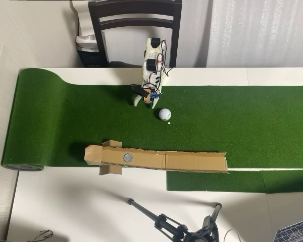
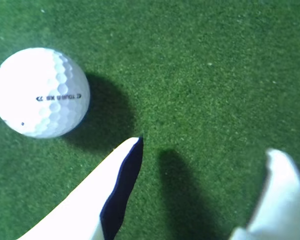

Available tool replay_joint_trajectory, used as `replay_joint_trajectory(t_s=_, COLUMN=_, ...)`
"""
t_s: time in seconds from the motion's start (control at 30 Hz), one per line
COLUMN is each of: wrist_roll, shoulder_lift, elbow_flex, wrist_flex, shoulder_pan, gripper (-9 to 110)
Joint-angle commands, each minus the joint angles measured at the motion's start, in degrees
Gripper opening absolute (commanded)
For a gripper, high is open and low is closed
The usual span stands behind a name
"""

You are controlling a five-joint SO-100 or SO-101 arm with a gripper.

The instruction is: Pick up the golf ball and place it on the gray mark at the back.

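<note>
The golf ball (image 1: 164, 114), white and dimpled, rests on the green turf (image 1: 65, 121) just right of and below my gripper (image 1: 144, 100) in the overhead view. The wrist view shows the golf ball (image 2: 40, 92) at the upper left, apart from the fingers. There my gripper (image 2: 207, 147) is open over bare turf, with nothing between its white fingertips (image 2: 110, 185). The gray mark (image 1: 128, 157) is a round spot on the brown cardboard strip (image 1: 192, 161), well below the ball in the overhead view.
A dark chair (image 1: 135, 20) stands behind the arm's base. A tripod (image 1: 177, 227) lies on the white table near the bottom edge. The turf's rolled end (image 1: 22, 166) is at the left. A tiny white dot (image 1: 168, 122) sits beside the ball.
</note>
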Motion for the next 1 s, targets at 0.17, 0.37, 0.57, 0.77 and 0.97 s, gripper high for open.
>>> replay_joint_trajectory(t_s=0.17, wrist_roll=-2.1, shoulder_lift=3.5, elbow_flex=-15.6, wrist_flex=5.8, shoulder_pan=0.7, gripper=47)
replay_joint_trajectory(t_s=0.37, wrist_roll=-1.5, shoulder_lift=0.6, elbow_flex=-22.8, wrist_flex=6.2, shoulder_pan=0.0, gripper=47)
replay_joint_trajectory(t_s=0.57, wrist_roll=4.0, shoulder_lift=-6.5, elbow_flex=-29.3, wrist_flex=4.5, shoulder_pan=-3.4, gripper=47)
replay_joint_trajectory(t_s=0.77, wrist_roll=14.2, shoulder_lift=-13.0, elbow_flex=-32.5, wrist_flex=0.4, shoulder_pan=-12.2, gripper=47)
replay_joint_trajectory(t_s=0.97, wrist_roll=27.9, shoulder_lift=-22.0, elbow_flex=-33.3, wrist_flex=0.3, shoulder_pan=-25.3, gripper=47)
